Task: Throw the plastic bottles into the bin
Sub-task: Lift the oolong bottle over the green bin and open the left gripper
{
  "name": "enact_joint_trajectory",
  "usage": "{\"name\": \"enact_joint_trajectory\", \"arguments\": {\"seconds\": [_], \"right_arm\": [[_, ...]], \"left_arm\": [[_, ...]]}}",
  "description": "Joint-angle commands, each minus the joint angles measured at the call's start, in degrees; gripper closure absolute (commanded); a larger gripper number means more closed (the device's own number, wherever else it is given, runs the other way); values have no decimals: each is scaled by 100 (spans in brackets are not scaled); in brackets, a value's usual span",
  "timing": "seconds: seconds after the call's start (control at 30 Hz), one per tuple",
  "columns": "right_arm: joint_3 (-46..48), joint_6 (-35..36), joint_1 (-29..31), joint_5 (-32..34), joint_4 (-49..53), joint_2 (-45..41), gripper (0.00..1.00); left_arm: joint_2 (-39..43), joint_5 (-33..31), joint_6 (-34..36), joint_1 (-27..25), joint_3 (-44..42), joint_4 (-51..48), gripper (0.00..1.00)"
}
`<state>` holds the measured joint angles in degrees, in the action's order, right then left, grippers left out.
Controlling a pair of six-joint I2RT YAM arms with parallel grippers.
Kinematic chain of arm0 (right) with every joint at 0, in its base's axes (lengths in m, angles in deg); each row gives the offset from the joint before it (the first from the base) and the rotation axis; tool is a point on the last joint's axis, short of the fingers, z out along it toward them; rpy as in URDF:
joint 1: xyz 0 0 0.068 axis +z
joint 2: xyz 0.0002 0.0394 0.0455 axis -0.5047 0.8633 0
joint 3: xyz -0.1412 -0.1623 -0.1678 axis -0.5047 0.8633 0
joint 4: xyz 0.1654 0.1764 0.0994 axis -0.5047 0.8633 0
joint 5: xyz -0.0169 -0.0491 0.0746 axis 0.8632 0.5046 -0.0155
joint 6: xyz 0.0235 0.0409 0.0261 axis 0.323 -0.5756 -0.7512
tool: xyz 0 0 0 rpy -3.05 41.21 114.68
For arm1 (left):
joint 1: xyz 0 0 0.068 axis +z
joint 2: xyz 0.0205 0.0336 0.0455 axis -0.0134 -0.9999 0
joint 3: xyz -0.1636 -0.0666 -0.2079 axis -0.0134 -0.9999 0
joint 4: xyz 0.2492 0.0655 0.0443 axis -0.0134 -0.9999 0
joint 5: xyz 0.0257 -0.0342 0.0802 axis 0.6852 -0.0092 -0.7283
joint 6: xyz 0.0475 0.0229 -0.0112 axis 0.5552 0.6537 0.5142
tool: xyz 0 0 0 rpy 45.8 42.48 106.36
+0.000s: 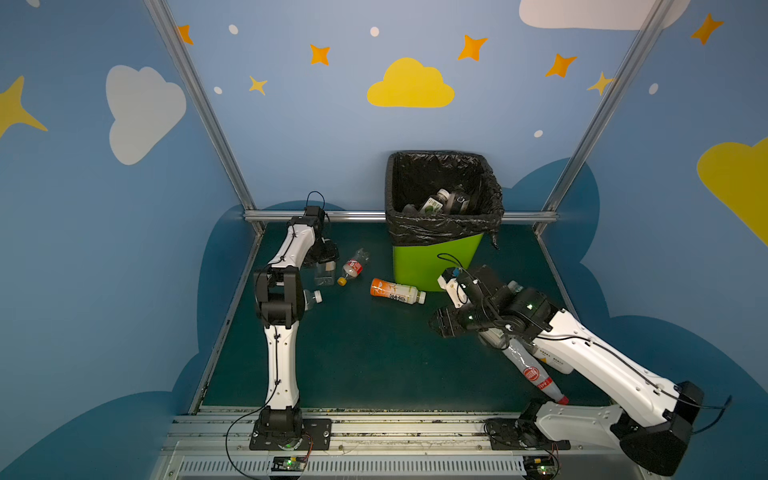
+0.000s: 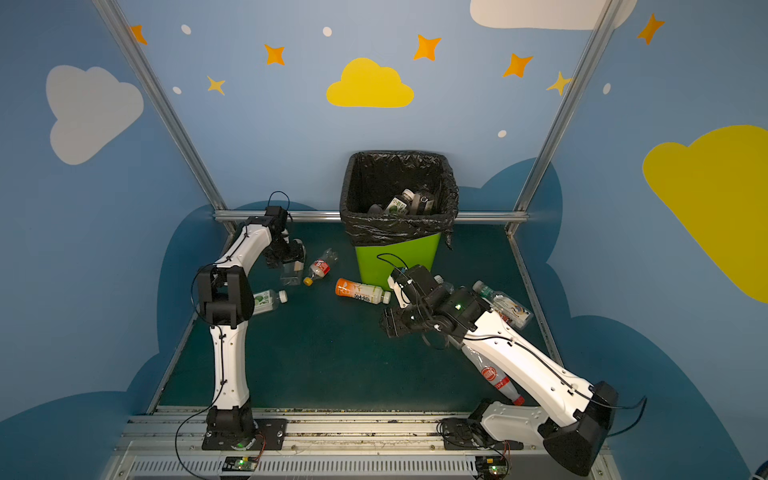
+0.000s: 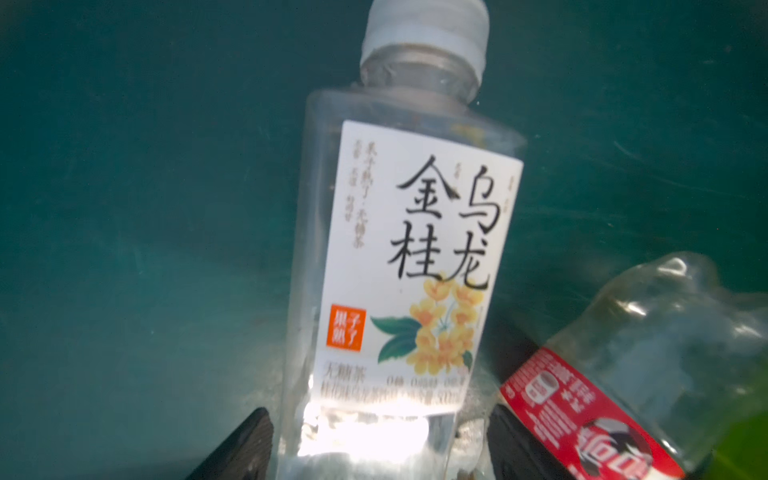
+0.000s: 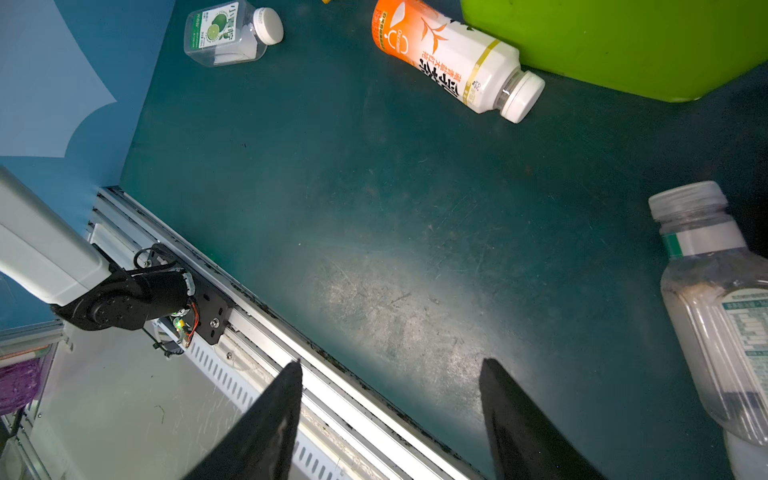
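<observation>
Update: my left hand (image 3: pixel 378 411) straddles the clear square white-labelled plastic bottle (image 3: pixel 399 249) for binning, clamp unclear; right hand (image 4: pixel 392 362) empty.

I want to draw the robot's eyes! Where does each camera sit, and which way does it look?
Both top views: high in front, looking down at the mat, the bin, the left arm and right arm.
Left wrist: on the left arm, looking down at a clear tea bottle, the left gripper either side of it.
Right wrist: on the right arm, looking across the mat at the orange-label bottle and left arm's base; the open right gripper shows.
Shared: that orange-label bottle also lies in both top views.
</observation>
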<state>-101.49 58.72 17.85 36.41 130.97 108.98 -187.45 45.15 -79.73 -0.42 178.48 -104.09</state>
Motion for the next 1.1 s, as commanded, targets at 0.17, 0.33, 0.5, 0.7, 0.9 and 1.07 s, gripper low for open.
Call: {"name": "enact_joint_trajectory", "arguments": {"seconds": [0.17,0.33,0.5,0.7,0.9,1.07], "right_arm": [[-164,-190,40,216,142,-119,32],[-173,-249,39,246,128,-103,32],[-231,-290,44,234,142,-32,32],[-237,-281,44,222,120,21,32],[-327,-183,49,120,114,187,32],[-433,-58,54,58,124,366,32]], "left_arm": [[-397,-170,148,1,472,-343,26],[-345,-218,196,22,350,-216,44],[-30,-149,137,121,44,-125,44],[1254,96,-71,401,-1274,551,44],[2955,583,-230,509,-2276,856,45],[4590,1530,-553,203,-2757,1575,45]]}}
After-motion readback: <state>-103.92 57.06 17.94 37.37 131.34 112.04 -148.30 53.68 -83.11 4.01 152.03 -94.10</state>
